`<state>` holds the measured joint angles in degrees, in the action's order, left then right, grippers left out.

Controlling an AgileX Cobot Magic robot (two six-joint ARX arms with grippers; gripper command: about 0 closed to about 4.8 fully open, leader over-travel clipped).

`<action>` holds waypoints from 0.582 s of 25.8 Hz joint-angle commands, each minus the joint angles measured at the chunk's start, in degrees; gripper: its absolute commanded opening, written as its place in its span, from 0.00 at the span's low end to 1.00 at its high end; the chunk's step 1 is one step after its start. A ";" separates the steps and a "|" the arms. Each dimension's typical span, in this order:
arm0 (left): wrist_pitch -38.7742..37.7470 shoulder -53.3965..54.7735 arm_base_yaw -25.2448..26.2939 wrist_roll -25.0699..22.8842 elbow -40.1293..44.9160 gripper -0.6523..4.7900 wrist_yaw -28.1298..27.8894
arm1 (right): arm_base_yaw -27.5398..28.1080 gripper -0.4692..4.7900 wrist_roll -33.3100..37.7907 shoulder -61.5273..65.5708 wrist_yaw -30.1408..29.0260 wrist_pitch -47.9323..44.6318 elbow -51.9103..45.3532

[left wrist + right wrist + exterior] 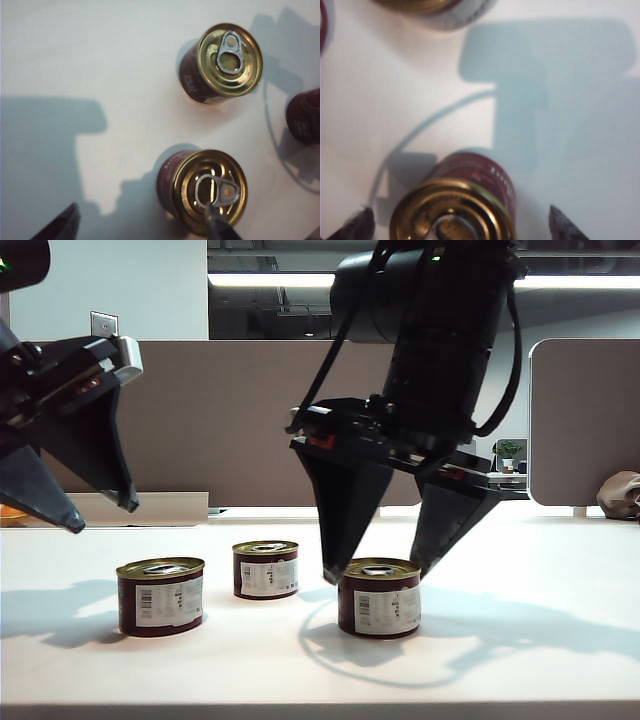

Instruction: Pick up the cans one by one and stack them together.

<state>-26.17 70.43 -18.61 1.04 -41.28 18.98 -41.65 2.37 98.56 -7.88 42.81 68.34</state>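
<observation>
Cans: three short squat round tins, dark maroon sides, white barcode labels, gold pull-tab lids; all upright on the white bench (520, 660), none stacked.
Left can (160, 596): nearest the left edge in the exterior view, label facing the camera, apart from the other two.
Middle can (266, 569): set further back, between the left and right cans, touching neither.
Right can (380, 597): front right of the middle can, directly under the right gripper.
Right gripper (378, 570): black, two long tapered fingers pointing down, spread wide, one tip on each side of the right can's lid at about rim level; contact cannot be told. Can stands on the bench, not lifted.
Right wrist view: gold lid of the right can (451, 210) sits between the two dark fingertips (562, 226), a bench gap showing on both sides; another can partly cut off at the frame edge.
Left gripper (105, 515): black, raised above the bench at the left of the exterior view, fingers apart, nothing held, above and left of the left can.
Left wrist view: left can (202, 190) and middle can (222, 62) seen from above, pull tabs visible; sliver of the right can (305, 117) at the edge; one finger tip overlaps the left can's lid in the picture.
Background: grey partition panels (230, 420) behind the bench.
</observation>
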 commanded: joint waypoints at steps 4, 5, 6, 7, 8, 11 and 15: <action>2.19 3.74 -0.90 -0.22 -0.09 0.71 4.15 | 0.28 0.70 0.87 0.00 0.31 -1.95 0.33; 2.19 4.11 -1.29 -0.20 -0.09 0.71 4.20 | 0.31 0.70 0.87 0.09 0.31 -1.79 0.33; 2.25 4.61 -2.01 -0.20 -0.09 0.72 4.20 | 0.37 0.70 0.87 0.20 0.33 -1.62 0.31; 2.29 4.92 -2.73 -0.20 -0.09 0.77 4.20 | 0.42 0.70 0.87 0.44 0.33 -1.40 0.31; 2.34 5.18 -3.45 -0.22 -0.09 0.82 4.11 | 0.42 0.71 0.85 0.48 0.33 -0.96 0.31; 2.97 5.92 -6.29 -0.22 -0.09 0.86 2.21 | 0.52 0.71 0.85 0.81 0.33 0.44 0.31; 3.69 6.25 -8.70 -0.17 -0.09 0.86 -1.31 | 0.63 0.73 0.83 1.18 0.37 2.05 0.26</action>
<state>-23.29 76.77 -27.24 1.02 -41.28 19.27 -41.04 3.22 99.83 -7.55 44.10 68.42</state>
